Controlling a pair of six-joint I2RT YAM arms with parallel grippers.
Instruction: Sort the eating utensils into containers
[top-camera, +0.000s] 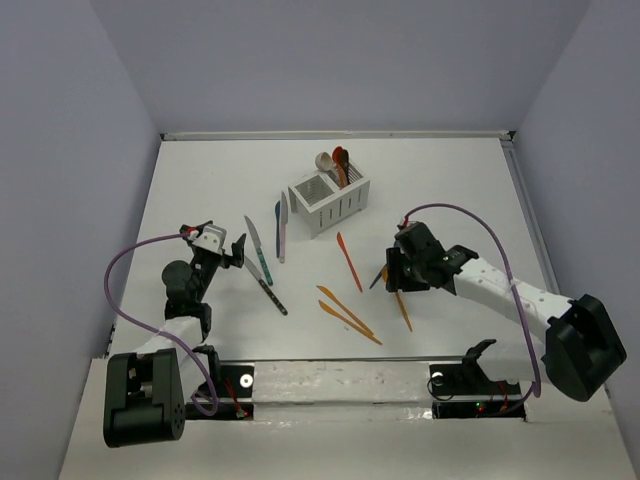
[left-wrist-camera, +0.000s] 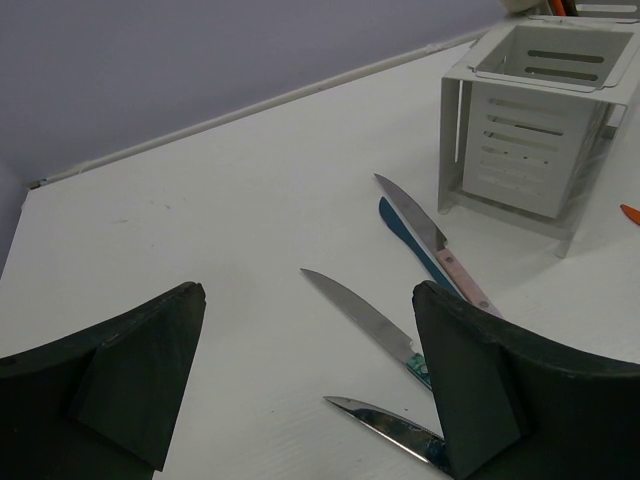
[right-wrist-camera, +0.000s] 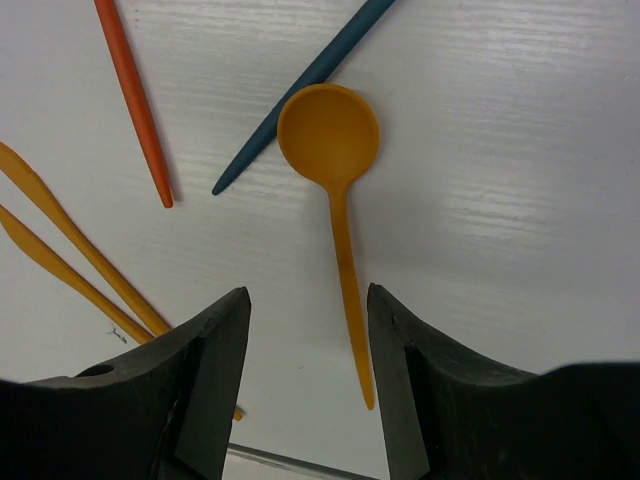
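While most of the cutlery lies loose on the white table (top-camera: 200, 180), only the slotted caddy (top-camera: 328, 203) near the far middle holds anything. A few spoons (top-camera: 333, 160) stand in its far compartment, and the near one looks empty.

My right gripper (right-wrist-camera: 308, 330) hangs spread and empty over the orange spoon (right-wrist-camera: 330, 135). The spoon's handle runs down between the fingers but lies close to one of them rather than centred. My left gripper (left-wrist-camera: 310, 300) is likewise wide apart, holding nothing, off to the left of the shiny-bladed knives (left-wrist-camera: 365, 318).

What worries me is the right-hand pick. That handle is thin and flat on the surface, so if I close off-centre the nearer finger could shove it sideways, or it could squirt out. A dark teal piece (right-wrist-camera: 300, 85) lies just beside the spoon's bowl, perhaps touching, and could be dragged along. Dropped carelessly, a long utensil might tip the short caddy.
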